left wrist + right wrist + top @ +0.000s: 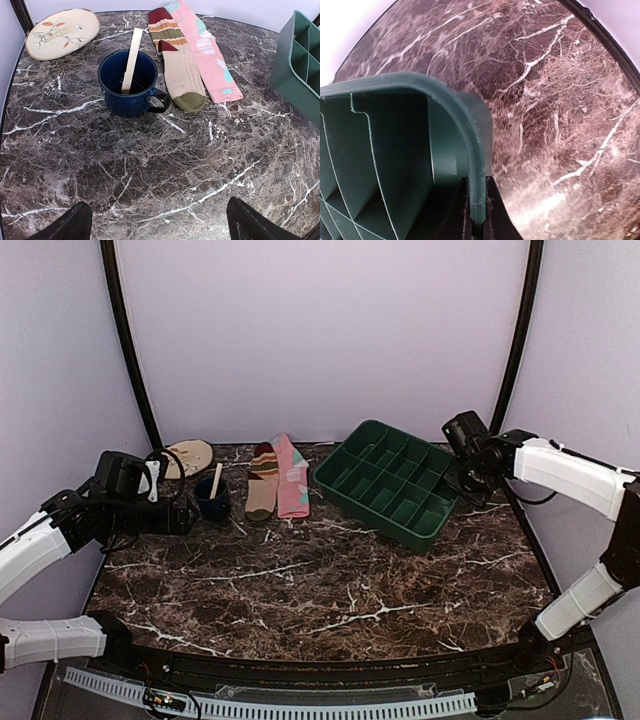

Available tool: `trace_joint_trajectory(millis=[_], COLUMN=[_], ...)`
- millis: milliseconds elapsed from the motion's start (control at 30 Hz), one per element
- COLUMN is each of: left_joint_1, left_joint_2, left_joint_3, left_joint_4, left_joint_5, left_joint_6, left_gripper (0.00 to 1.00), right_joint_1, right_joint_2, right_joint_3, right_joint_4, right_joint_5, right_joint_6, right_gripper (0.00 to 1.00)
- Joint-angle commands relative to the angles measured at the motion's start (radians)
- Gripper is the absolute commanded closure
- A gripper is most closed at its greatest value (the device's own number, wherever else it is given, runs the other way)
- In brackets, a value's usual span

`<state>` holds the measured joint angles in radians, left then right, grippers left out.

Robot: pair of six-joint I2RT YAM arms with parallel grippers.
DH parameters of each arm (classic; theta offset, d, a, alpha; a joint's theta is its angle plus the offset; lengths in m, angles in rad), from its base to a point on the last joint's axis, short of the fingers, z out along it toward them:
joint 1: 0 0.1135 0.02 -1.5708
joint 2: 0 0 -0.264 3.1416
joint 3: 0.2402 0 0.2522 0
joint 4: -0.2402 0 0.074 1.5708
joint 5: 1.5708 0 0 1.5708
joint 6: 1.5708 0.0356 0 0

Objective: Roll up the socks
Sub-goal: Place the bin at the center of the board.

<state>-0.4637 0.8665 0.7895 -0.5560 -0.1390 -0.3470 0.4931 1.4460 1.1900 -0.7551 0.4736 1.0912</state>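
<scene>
Socks [192, 60] side by side, long axes near-far, right and slightly far of left gripper [160, 225], the nearer one, fingers spread. Right gripper [474, 212] apparently pinches the tray [395, 145] wall.

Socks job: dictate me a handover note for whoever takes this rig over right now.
Left tool: open, holding nothing, over the table short of the blue mug.
Right tool: clamped on the rim of the green tray.
Tan sock and pink sock lie flat, side by side, between mug and tray.
Done: nothing rolled.
Left: release the tray, roll the socks.
</scene>
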Motion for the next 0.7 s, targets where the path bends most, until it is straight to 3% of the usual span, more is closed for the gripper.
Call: trace_joint_trajectory(millis=[0,333,533,633,667], left_joint_1=[-0.020,-0.076,-0.127,-0.145,-0.145], left_joint_2=[0.015,0.051,0.075,0.086,0.090], left_joint_3=[0.012,0.037,0.074,0.081,0.082], left_joint_4=[-0.015,-0.043,-0.060,-0.060,-0.057], left_joint_5=[0.009,-0.008,-0.035,-0.049,-0.052], left_joint_6=[0.019,0.016,0.006,-0.001,-0.002], left_gripper=[0.04,0.05,0.05,0.05,0.05], right_joint_1=[-0.039,-0.053,-0.050,-0.050,-0.049], right_joint_2=[0.070,0.368,0.449,0.434,0.424], right_joint_3=[0.006,0.166,0.257,0.241,0.232], right_joint_4=[0.187,0.240,0.190,0.203,0.210], right_joint_5=[0.038,0.093,0.105,0.115,0.118], right_joint_6=[0.144,0.453,0.503,0.457,0.424], right_gripper=[1.00,1.00,0.99,0.69,0.63])
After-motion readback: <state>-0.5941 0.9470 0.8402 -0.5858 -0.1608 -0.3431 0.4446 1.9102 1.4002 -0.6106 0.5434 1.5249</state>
